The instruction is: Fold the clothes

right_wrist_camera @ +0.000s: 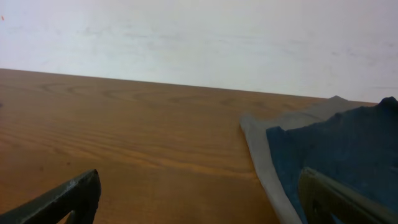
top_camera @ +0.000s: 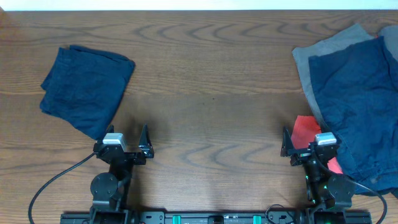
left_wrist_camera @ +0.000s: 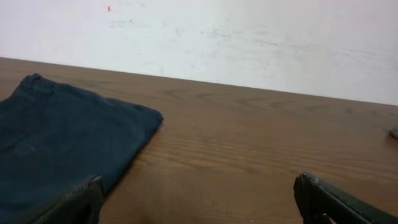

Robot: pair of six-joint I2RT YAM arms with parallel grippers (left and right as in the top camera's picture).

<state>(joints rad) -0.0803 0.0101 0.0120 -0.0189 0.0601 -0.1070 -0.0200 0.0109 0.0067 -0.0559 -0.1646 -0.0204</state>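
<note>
A folded dark blue garment (top_camera: 87, 87) lies at the left of the table; it also shows in the left wrist view (left_wrist_camera: 62, 140). At the right lies a pile of unfolded clothes: a dark blue garment (top_camera: 364, 99) on top of a grey one (top_camera: 311, 59), with a red piece (top_camera: 305, 130) at its near edge. The grey (right_wrist_camera: 261, 155) and blue (right_wrist_camera: 336, 155) garments show in the right wrist view. My left gripper (top_camera: 127, 144) is open and empty near the front edge, just right of the folded garment. My right gripper (top_camera: 308, 146) is open and empty, above the red piece.
The wooden table (top_camera: 211, 93) stretches between the two garment groups. A white wall (left_wrist_camera: 249, 37) stands behind the far edge. Cables run along the front edge by the arm bases.
</note>
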